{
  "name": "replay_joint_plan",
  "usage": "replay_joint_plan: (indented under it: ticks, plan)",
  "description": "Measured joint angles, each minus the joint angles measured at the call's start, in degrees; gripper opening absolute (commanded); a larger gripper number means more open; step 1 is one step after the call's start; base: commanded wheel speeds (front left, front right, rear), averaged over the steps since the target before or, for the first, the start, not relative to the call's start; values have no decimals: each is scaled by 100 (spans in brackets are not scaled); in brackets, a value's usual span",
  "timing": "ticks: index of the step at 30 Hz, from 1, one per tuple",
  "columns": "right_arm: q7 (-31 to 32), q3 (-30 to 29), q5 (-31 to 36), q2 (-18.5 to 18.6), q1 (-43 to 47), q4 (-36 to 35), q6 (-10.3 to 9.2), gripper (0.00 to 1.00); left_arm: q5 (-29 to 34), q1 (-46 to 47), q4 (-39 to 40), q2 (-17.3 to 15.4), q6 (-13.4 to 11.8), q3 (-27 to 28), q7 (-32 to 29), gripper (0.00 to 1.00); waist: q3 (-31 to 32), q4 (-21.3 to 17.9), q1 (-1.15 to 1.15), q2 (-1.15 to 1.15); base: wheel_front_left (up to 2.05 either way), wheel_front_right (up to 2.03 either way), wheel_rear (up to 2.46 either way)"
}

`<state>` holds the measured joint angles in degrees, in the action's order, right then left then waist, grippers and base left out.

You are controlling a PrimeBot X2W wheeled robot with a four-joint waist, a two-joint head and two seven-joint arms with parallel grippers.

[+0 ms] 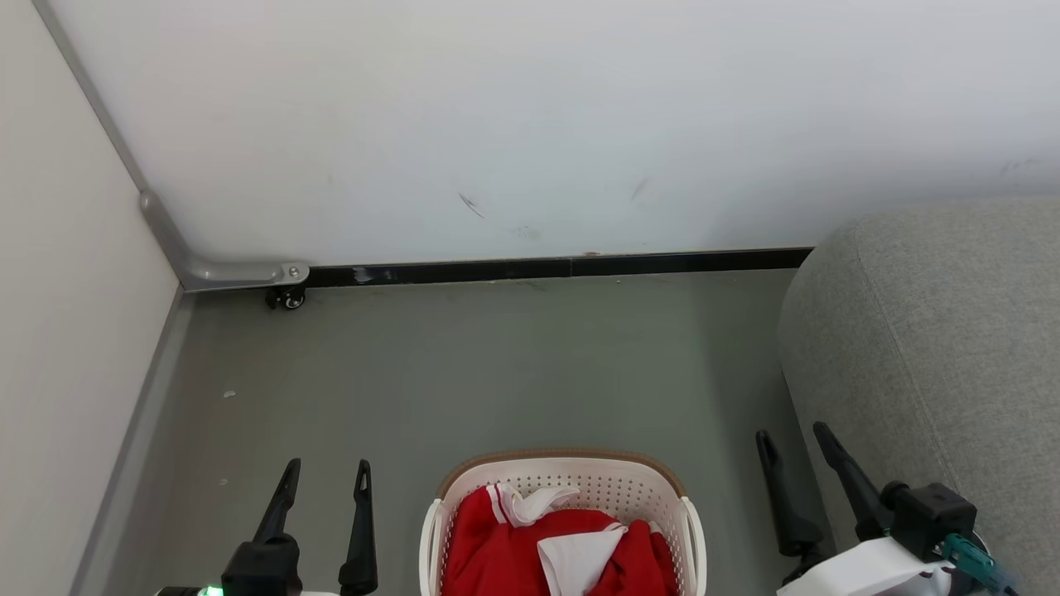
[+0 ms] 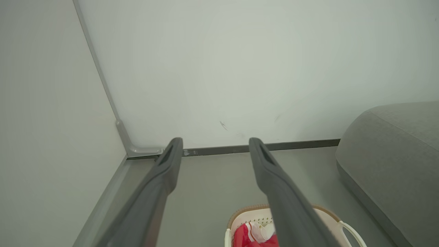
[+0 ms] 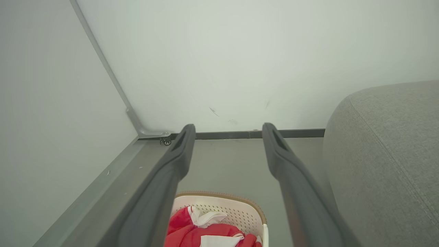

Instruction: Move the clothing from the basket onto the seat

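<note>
White and lightly scuffed, the back wall takes up the top half of my head view, with a black skirting strip along its foot. Below it lies the grey-green floor. On my right is the seat, a big rounded block of grey woven fabric with a stitched seam, resting on the floor near the wall. The basket sits on the floor at the bottom centre, between my two arms and apart from the seat. It is cream plastic with perforated walls and a brown rim band. The clothing is bunched inside it, bright red with white panels and striped trim. The left gripper hangs at lower left, beside the basket, its jaws spread wide with nothing between them. The right gripper is at lower right, between basket and seat, its jaws likewise parted and holding nothing. A small caster wheel sits under a grey bracket in the far left corner.
</note>
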<state>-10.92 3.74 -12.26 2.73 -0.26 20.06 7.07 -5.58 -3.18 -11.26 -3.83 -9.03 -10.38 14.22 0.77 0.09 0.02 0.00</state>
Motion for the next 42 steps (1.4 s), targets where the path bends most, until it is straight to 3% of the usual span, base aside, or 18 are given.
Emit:
replay_joint_plan:
  ticks: [22,42]
  plan:
    - [-130,-268,213,-8,-119,-388,0,100,145,447,-472,-81,204,-213,0,100,-446,-102,0,0,0,0,0]
    - [-221,-370,223,-8,-603,-780,0,100,434,1180,-961,-163,356,-412,0,100,-1362,-343,0,0,0,0,0]
